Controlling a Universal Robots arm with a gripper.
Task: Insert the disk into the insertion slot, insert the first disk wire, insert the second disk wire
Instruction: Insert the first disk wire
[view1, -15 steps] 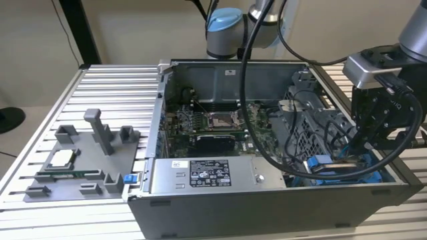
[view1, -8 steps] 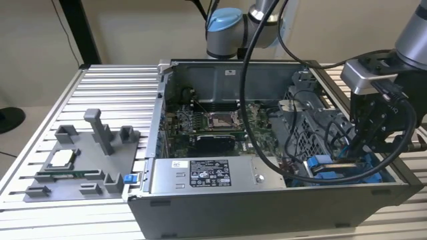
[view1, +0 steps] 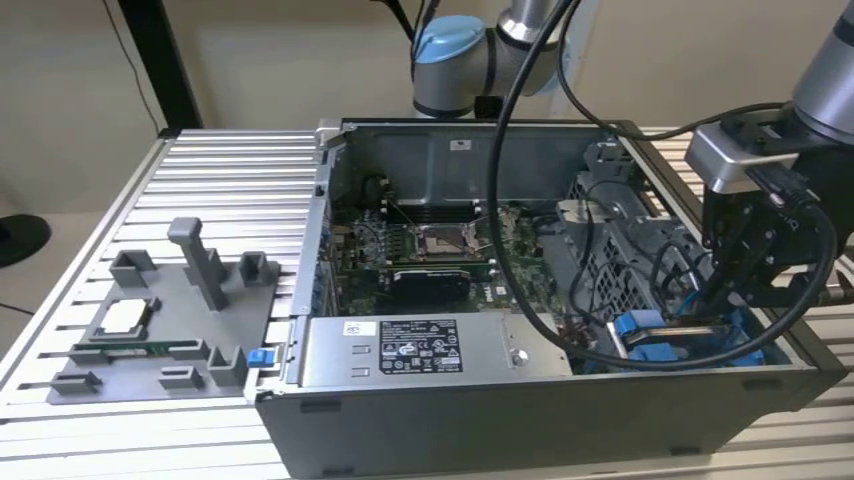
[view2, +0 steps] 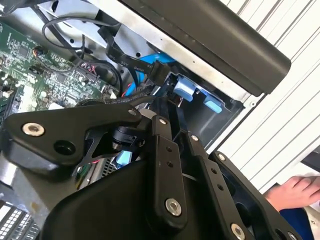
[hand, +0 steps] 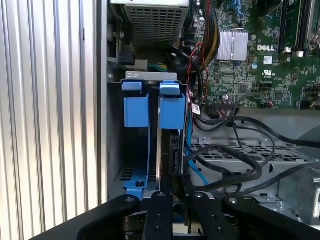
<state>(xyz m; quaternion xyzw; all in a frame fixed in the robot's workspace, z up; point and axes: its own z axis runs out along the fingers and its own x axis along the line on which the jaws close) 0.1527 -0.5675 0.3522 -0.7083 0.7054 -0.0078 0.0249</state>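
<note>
Currently the gripper (view1: 714, 305) hangs nose-down into one corner of the open case, right over the insertion slot (hand: 150, 75). Judged reason: the bay takes its load on edge, so the approach must be steep and in line with the bay.

The disk (hand: 175, 147) stands on edge in the slot, directly ahead of the gripper. Its blue frame tab sits level with a second blue tab (hand: 136, 107) just beside it, so I judge it seated or close to it. Black cables (hand: 235, 165) loop near the gripper on the motherboard (hand: 260, 65) side.

Hard to make out:
- The disk shows edge-on, so its label and connector end are hidden.
- The gripper's own linkage masks the contact zone. It is closed, but I cannot tell whether it is clenched on the disk.
- A black connector (view2: 155, 70) lies near the blue clips. Plugged or loose, I cannot tell.
- A person's hand (view2: 295, 192) rests outside the case, cut off by the frame edge.
</note>
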